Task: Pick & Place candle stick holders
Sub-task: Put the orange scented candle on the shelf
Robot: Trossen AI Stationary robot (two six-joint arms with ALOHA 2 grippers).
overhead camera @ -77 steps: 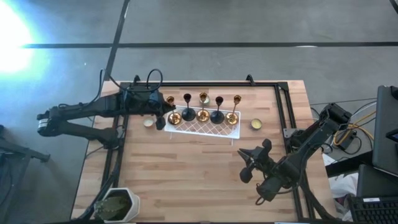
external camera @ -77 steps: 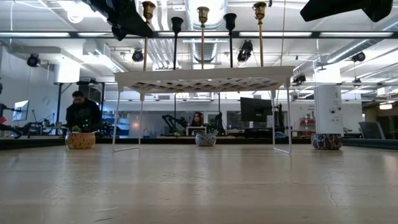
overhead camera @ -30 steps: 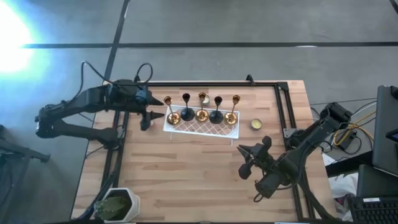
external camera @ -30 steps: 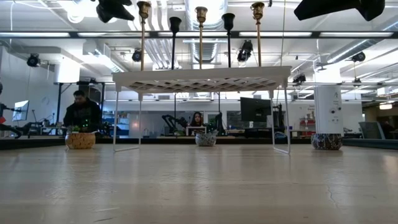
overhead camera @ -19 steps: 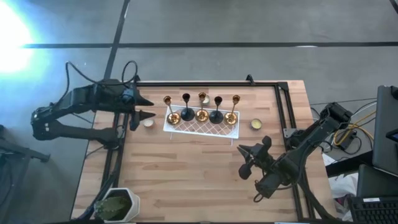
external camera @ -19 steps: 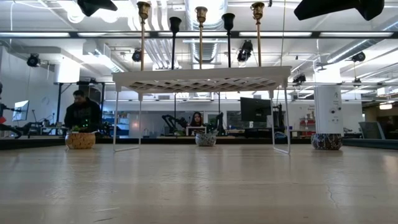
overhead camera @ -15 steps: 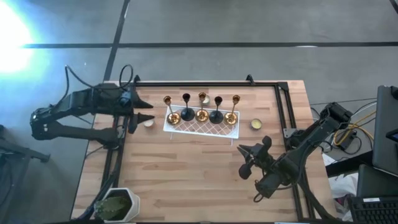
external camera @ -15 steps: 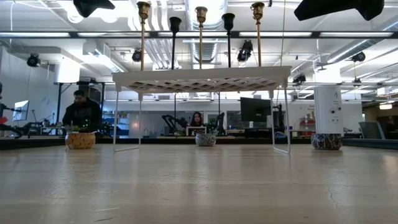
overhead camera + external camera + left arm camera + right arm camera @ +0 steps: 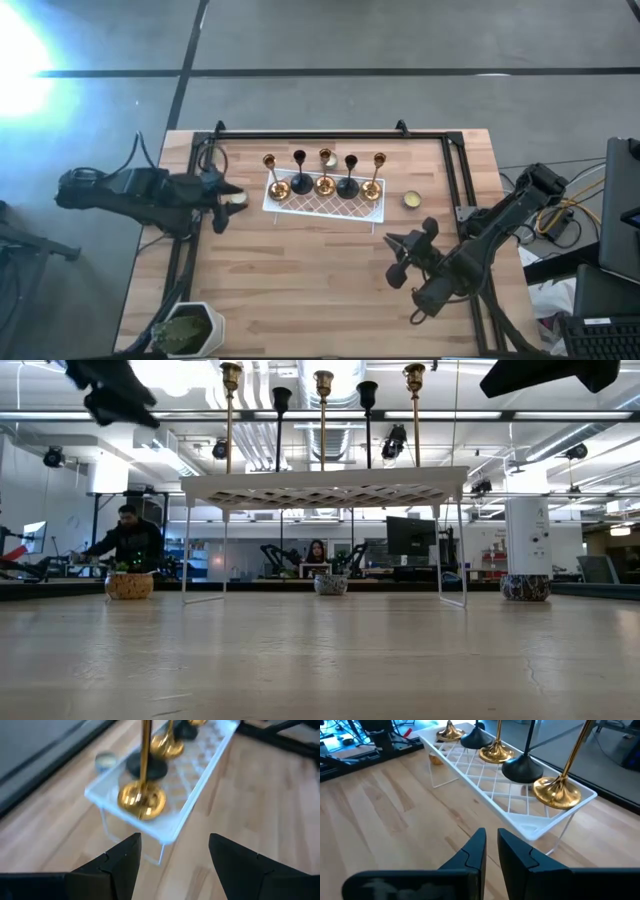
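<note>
Five slim candle stick holders, three shiny gold [image 9: 277, 188] and two black [image 9: 302, 183], are lined on the white lattice tray [image 9: 324, 203] near the surface's far edge. The left hand [image 9: 220, 203] is held apart, empty; the right hand [image 9: 394, 258] is closed.

Readable text: none in any view
Labels or brands: none legible on the bench [image 9: 330, 270] or in the room beyond

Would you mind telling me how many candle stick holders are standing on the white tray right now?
5, in one row on the white lattice tray: gold at the left end, black, gold, black, gold at the right end. None appears hidden.
</note>
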